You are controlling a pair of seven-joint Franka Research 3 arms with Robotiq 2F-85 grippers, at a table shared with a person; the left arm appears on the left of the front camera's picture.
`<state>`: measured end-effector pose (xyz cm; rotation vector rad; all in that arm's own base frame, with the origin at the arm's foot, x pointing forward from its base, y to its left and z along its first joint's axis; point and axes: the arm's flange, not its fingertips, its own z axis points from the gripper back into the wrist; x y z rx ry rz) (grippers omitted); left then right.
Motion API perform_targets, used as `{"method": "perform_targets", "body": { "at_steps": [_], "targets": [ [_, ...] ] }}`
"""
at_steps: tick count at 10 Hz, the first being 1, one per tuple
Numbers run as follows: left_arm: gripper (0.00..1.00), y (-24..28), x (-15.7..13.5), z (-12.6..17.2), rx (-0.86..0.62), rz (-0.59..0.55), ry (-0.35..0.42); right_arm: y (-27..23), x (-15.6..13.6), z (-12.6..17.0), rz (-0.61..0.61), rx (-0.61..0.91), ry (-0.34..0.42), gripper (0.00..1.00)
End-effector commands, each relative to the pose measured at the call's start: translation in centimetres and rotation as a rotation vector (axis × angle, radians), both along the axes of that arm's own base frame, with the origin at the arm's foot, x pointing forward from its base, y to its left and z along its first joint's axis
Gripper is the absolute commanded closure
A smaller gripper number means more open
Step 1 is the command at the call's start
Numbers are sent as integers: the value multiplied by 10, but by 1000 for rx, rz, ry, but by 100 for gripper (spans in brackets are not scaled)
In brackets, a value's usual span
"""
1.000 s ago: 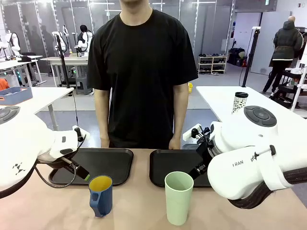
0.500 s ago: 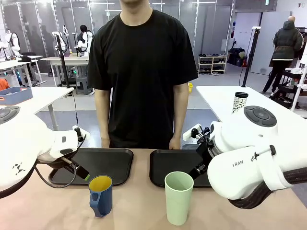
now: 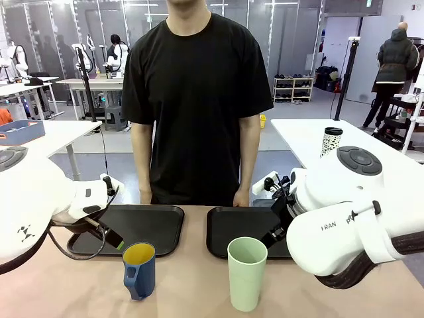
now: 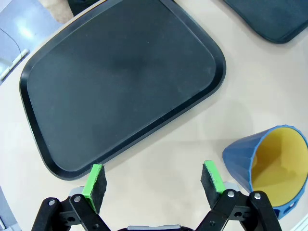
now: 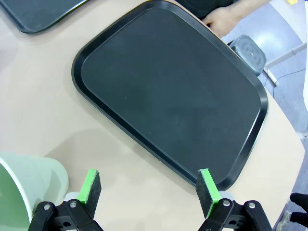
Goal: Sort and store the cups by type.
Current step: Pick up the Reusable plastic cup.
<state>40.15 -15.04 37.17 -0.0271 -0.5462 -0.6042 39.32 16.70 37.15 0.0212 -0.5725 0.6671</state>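
Blue mug and green tumbler both stand upright on the table, near edge, in front of the trays and apart from each other.

Left to right:
- Left gripper: jaws wide apart, nothing between them, hovering over bare table just off the left tray corner. In the left wrist view the mug sits just beside one finger, its handle cut off at the frame edge.
- Left arm's wrist covers that tray's left edge in the front view.
- Tumbler sits in front of the right tray.
- Right gripper: jaws spread, holding nothing, above the table by that tray's rim. Tumbler is cut off at the corner of the right wrist view.
- Right arm's bulk hides the tray's right part.
- Person at the far side, hands at the table edge.
- Speckled travel cup on another table, far right.
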Motion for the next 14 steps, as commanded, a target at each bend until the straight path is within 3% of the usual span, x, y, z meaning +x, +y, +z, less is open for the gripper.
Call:
{"method": "perform_targets", "body": {
  "at_steps": [1,6,11,14],
  "targets": [
    [0,0,0,0,0,1,0,0,0,0,-2,2,1,0],
    [0,0,0,0,0,0,0,0,0,0,0,0,0,0],
    [0,-1,12,57,-21,13,-148,-7,3,79,-83,-18,-193,0],
    [0,-1,-38,119,-17,23,-271,-13,-49,141,-206,24,-278,0]
  ]
}}
